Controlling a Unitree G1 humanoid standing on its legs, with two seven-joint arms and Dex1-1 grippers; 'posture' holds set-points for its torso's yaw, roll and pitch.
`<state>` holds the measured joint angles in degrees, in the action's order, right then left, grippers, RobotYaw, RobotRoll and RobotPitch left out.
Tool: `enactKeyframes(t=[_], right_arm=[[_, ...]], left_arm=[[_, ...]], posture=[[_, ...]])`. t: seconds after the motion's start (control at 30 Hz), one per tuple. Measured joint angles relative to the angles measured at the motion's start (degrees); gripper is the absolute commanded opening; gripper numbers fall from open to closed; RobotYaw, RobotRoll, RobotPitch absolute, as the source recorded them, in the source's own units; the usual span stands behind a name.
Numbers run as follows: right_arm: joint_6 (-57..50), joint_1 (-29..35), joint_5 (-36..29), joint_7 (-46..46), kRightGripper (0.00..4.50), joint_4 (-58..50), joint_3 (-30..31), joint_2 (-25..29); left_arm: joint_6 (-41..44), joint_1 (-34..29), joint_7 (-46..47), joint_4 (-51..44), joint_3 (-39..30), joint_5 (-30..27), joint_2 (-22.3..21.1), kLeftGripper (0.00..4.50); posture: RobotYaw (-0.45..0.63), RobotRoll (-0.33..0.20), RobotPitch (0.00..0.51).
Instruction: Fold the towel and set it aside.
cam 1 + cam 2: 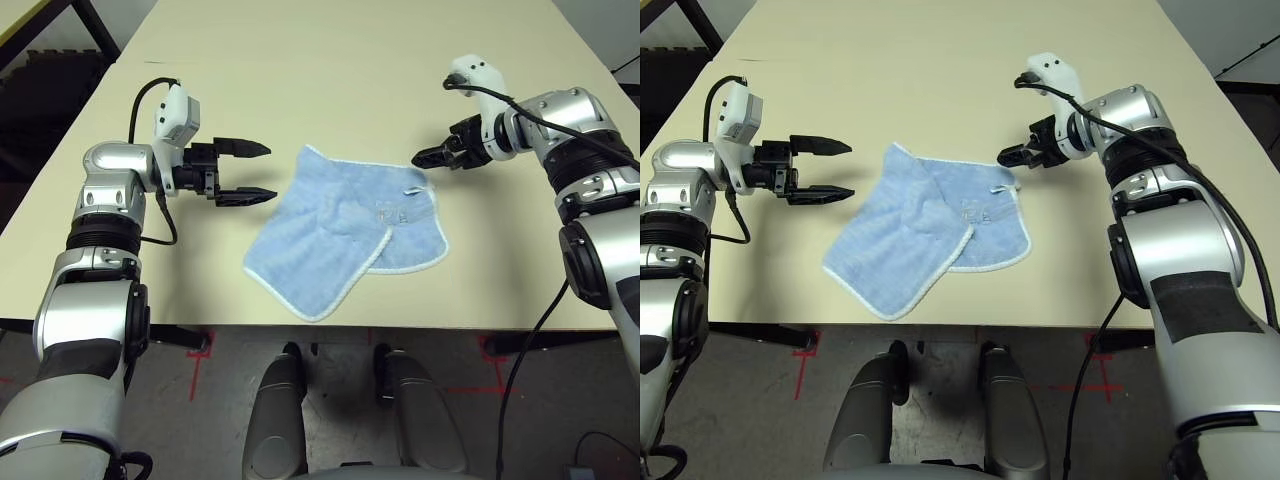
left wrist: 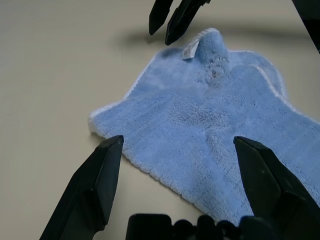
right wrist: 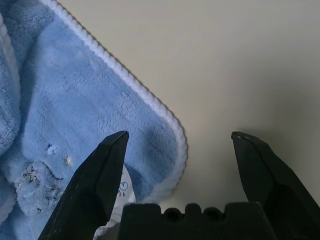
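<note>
So the cream counter (image 1: 330,70) takes up most of the scene, and the towel (image 1: 340,235) lies loosely folded on it near the front edge, roughly centred between the two arms. One layer is flopped over the other at an angle, so it's rumpled, not neat. White edging runs round the towel's border, and the little white loop tag (image 2: 190,50) sits at its far right corner, with faint embroidery (image 1: 392,213) just beside it.

The left gripper (image 1: 262,172) hovers just off the towel's left edge, fingers spread wide, not touching anything. The right gripper (image 1: 1004,158) sits right by the towel's tag corner, fingers also spread apart with nothing between them, above the cloth's corner.
</note>
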<state>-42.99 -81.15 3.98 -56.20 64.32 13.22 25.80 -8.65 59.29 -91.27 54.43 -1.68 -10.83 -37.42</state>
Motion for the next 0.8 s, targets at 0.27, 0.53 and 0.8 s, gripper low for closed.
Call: enactKeyframes(t=[0.27,0.53,0.8], right_arm=[[2.4,-1.0,3.5,2.9,4.50,2.2,0.5,-1.9],[4.7,-0.9,6.0,3.5,4.50,3.4,0.7,-1.9],[5.4,0.0,6.8,3.4,4.50,3.2,1.1,-2.4]], left_arm=[[0.0,-0.6,0.1,0.0,0.0,0.0,0.1,4.47],[0.0,-0.9,0.3,-0.7,0.0,0.0,0.1,4.47],[0.5,-1.6,0.3,-2.3,0.0,-0.4,0.2,4.47]], posture=[[-0.05,0.000,0.293],[-0.04,0.000,0.297],[-0.04,0.000,0.302]])
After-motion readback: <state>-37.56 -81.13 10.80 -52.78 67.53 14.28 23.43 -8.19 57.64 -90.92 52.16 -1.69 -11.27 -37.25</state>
